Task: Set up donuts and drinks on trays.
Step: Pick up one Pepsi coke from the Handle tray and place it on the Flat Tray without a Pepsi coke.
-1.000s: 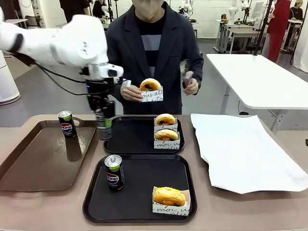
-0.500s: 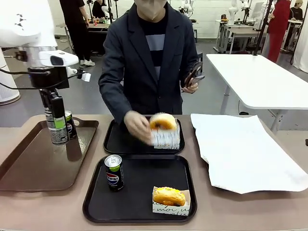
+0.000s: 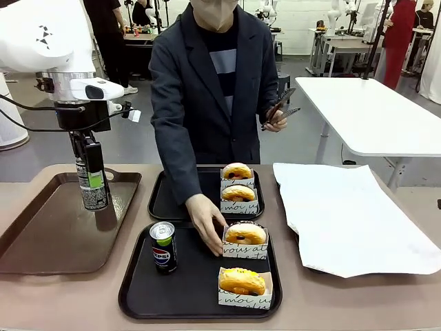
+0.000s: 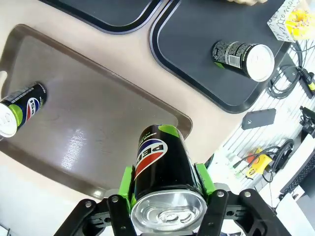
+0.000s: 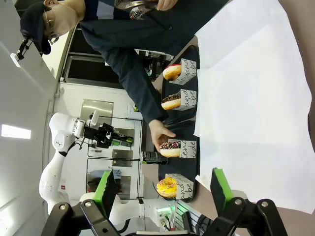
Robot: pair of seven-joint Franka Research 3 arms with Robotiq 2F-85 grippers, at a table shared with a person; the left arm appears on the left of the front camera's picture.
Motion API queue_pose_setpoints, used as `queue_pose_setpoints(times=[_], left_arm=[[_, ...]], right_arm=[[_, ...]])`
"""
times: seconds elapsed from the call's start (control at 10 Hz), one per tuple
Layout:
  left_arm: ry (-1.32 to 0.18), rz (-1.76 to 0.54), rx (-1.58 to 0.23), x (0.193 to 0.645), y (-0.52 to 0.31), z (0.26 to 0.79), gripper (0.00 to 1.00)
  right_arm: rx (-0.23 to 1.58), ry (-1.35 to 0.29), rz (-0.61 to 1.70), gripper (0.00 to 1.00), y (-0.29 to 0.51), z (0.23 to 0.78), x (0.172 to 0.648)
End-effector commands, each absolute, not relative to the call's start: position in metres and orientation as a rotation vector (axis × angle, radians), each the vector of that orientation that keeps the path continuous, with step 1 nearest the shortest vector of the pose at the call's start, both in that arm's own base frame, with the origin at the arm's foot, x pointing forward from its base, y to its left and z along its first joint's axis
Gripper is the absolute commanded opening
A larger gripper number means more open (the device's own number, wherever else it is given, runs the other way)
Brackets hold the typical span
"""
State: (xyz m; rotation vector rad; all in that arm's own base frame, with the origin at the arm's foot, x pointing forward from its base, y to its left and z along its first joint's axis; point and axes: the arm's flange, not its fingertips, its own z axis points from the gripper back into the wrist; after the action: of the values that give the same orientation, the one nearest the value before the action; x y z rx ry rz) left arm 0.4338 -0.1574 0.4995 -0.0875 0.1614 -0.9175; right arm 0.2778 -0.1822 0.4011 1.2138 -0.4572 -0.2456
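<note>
L arm upright over brown tray (image 3: 41, 241), L gripper (image 3: 91, 181) clamped on Pepsi can (image 3: 94, 186), held vertical. R gripper (image 5: 165, 189) wide open, holding nothing. Person's hand (image 3: 207, 224) at donut (image 3: 245, 234) on near tray (image 3: 138, 296).

Black trays (image 3: 200, 303), brown tray (image 3: 41, 241), yellow-orange donuts (image 3: 241, 279).

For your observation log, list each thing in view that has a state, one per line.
Left gripper: shut on a can, held over the brown tray.
Right gripper: open, holding nothing.
Near tray: one upright can, two sleeved donuts.
Far tray: two sleeved donuts.
Person's hand: setting down a donut.
</note>
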Motion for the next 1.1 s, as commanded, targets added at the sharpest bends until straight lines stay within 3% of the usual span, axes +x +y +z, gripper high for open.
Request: queue_pose_setpoints(times=[0.0,0.4,1.0], left_arm=[[0.163,-0.918,-0.087,0.433,-0.157,0.499,0.59],[0.168,-0.932,-0.011,0.484,-0.244,0.476,0.59],[-0.013,-0.905,-0.096,0.551,-0.320,0.412,0.59]], right_arm=[[1.223,-0.464,-0.239,1.00,-0.182,0.401,0.278],[1.223,-0.464,-0.239,1.00,-0.182,0.401,0.278],[1.223,-0.464,-0.239,1.00,-0.182,0.401,0.278]])
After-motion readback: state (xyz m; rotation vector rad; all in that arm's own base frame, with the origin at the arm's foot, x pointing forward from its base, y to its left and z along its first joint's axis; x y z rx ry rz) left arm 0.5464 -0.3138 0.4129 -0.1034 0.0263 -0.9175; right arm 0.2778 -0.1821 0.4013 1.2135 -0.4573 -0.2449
